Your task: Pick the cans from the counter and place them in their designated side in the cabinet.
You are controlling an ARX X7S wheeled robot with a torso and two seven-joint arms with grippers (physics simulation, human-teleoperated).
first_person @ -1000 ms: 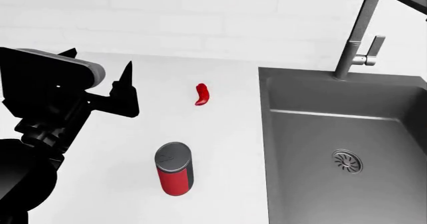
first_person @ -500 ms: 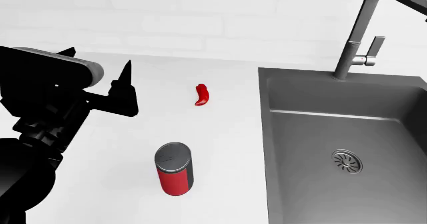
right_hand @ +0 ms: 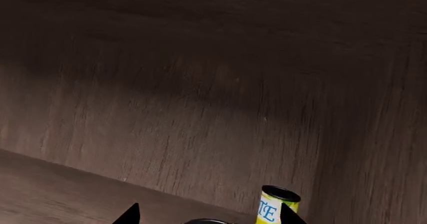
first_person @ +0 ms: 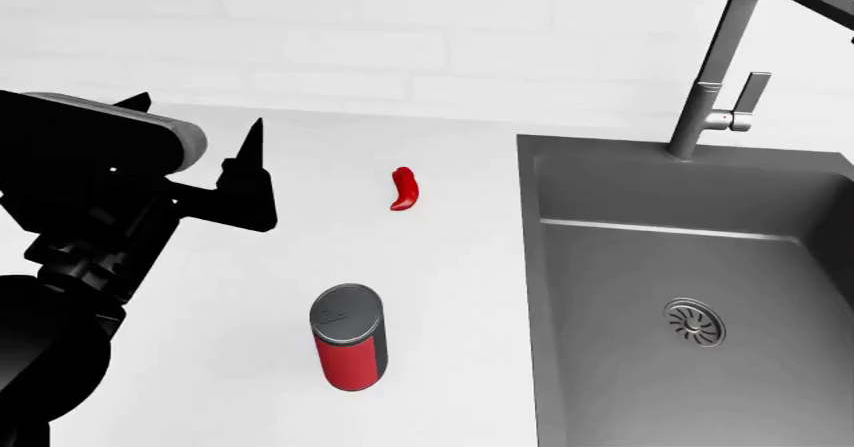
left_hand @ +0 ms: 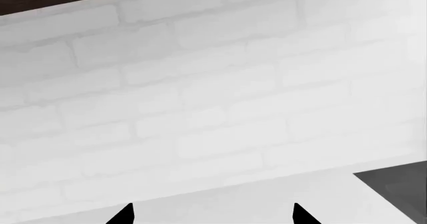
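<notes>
While the red can (first_person: pixel 350 339) waits: it stands on the counter (first_person: pixel 441 267), between the left pincer (first_person: pixel 198 117) and the sink (first_person: pixel 694 297).
Left pincer: wide open, empty.
Right pincer (right_hand: pixel 208 215): inside the cabinet (right_hand: pixel 200 108); open or holding, I cannot tell.
Danger: a crooked grab could tip the can and roll it into the sink.

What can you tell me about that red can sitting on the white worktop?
The red can is a small cylinder with a glossy red and dark grey body and a flat grey metal lid that has a raised rim. It stands upright on the white counter, alone and untouched. The dark sink lies off to one side of it, a small red chilli pepper lies farther back toward the wall, and the left gripper hovers apart from it, its fingers spread. No label or lettering shows on it.
</notes>
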